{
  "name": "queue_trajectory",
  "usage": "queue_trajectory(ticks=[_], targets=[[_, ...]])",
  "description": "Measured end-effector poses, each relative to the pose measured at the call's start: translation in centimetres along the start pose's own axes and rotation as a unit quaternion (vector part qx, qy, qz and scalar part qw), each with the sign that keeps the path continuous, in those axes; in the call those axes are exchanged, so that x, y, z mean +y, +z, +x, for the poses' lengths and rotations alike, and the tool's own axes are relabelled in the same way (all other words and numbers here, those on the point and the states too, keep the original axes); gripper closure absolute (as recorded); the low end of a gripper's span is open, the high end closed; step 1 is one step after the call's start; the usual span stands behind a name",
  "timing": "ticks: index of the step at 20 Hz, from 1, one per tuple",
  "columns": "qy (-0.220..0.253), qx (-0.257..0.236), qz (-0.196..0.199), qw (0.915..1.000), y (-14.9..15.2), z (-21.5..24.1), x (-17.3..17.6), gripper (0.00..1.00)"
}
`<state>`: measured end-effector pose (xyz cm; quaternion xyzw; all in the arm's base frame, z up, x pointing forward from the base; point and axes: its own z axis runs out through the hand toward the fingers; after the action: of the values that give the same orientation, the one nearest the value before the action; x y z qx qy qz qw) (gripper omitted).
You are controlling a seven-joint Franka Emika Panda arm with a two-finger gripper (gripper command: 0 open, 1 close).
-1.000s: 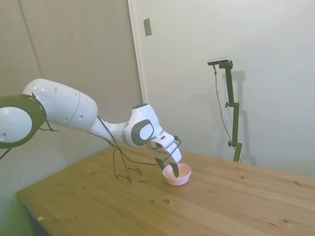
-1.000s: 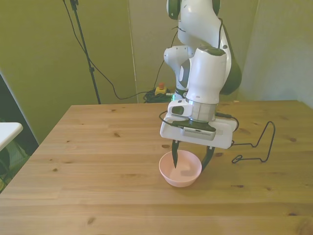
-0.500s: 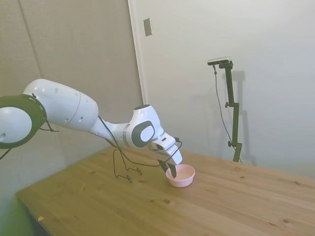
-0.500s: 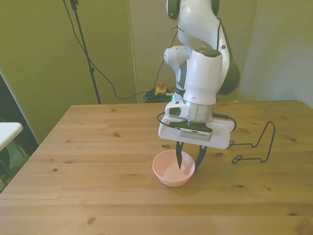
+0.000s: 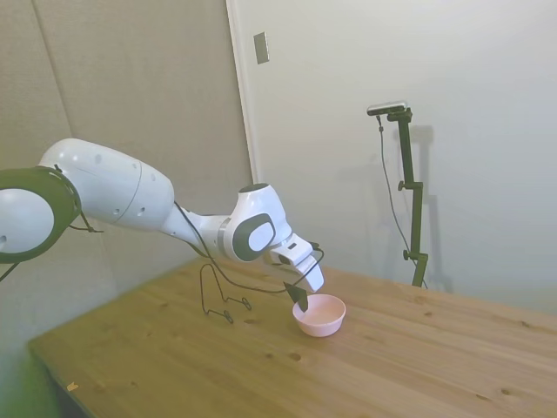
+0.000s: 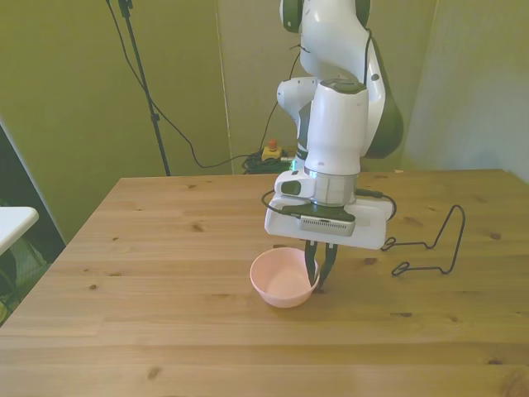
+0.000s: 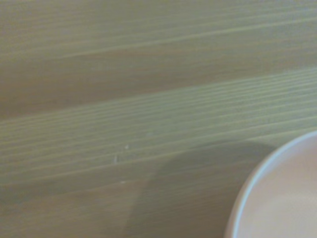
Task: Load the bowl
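Note:
The pale pink bowl (image 6: 283, 279) is near the middle of the wooden table (image 6: 165, 240), empty, and looks slightly tilted. My gripper (image 6: 318, 273) comes down from above on the side of the bowl toward the front view's right. It is shut on the rim, one finger inside the bowl and one outside. From the side, the bowl (image 5: 320, 314) lies just past the gripper (image 5: 302, 299). In the wrist view only an arc of the bowl (image 7: 277, 198) shows against the wood grain.
A thin black wire rack (image 6: 430, 244) stands on the table at the front view's right, apart from the bowl; from the side the rack (image 5: 218, 292) is behind the arm. A white surface (image 6: 12, 223) juts in beyond the table at the front view's left.
The fingers have closed from a wide straddle onto the bowl's rim. The bowl has shifted toward the front view's left.

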<state>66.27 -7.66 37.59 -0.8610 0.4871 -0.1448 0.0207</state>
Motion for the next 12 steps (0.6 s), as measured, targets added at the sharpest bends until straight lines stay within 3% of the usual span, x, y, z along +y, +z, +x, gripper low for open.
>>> queue_trajectory(ticks=[6, 9, 10, 12], targets=[[-0.017, -0.042, 0.061, 0.9971, -5.1, -2.5, -1.4, 1.0], [-0.046, -0.08, 0.097, 0.991, -10.0, -5.3, -1.8, 1.0], [-0.067, -0.091, 0.104, 0.9881, -13.8, -7.6, 0.3, 1.0], [-0.068, -0.101, 0.114, 0.9859, -13.9, -7.7, 0.2, 1.0]])
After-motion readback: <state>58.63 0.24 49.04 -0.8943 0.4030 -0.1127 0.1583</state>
